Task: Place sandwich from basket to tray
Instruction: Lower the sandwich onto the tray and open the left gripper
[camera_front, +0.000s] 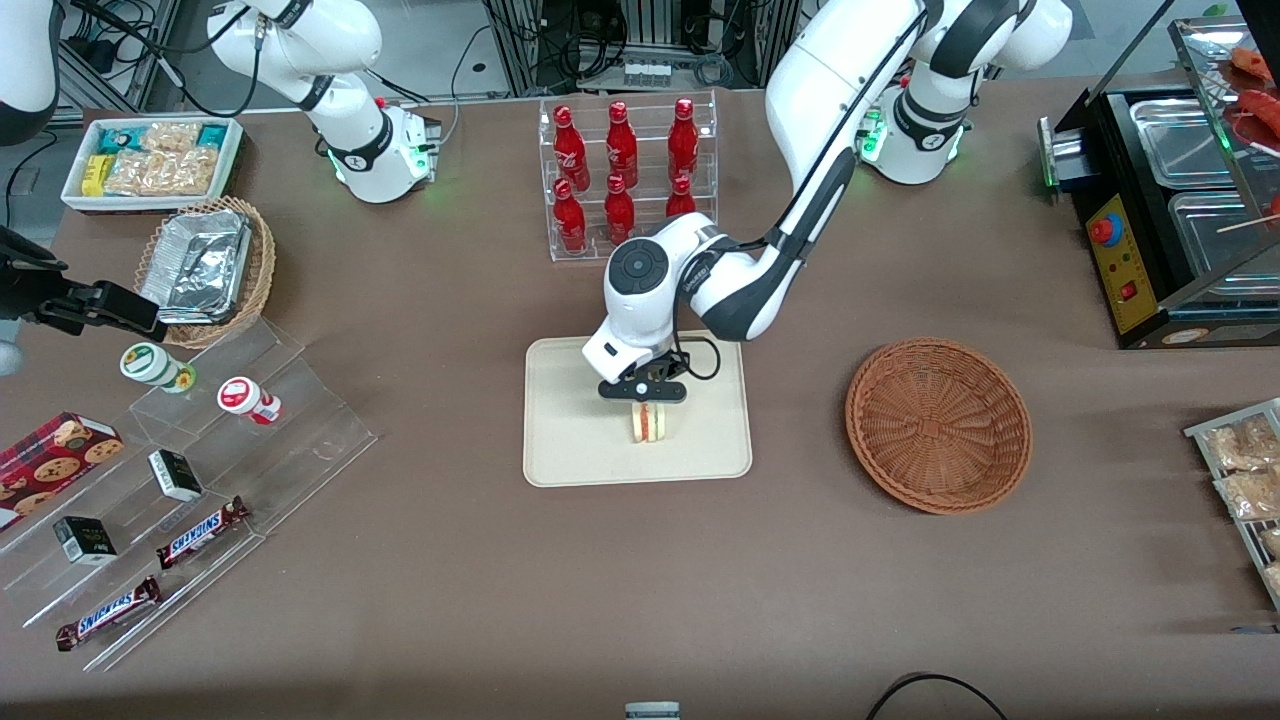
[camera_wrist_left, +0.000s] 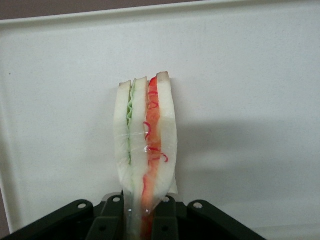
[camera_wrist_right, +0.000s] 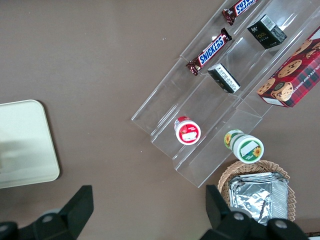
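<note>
The sandwich (camera_front: 650, 422), a white bread wedge with a red and green filling stripe, is upright over the middle of the cream tray (camera_front: 560, 430). My left gripper (camera_front: 645, 392) is right above it and shut on it. In the left wrist view both black fingers (camera_wrist_left: 172, 217) pinch the wrapped sandwich (camera_wrist_left: 146, 130) at its narrow end, with the tray's (camera_wrist_left: 250, 75) surface around it. Whether the sandwich touches the tray I cannot tell. The reddish-brown wicker basket (camera_front: 938, 425) lies empty beside the tray, toward the working arm's end of the table.
A clear rack of red bottles (camera_front: 625, 180) stands farther from the front camera than the tray. A foil-container basket (camera_front: 205, 265) and a clear stand with snacks (camera_front: 200, 470) lie toward the parked arm's end. A black food warmer (camera_front: 1180, 200) sits at the working arm's end.
</note>
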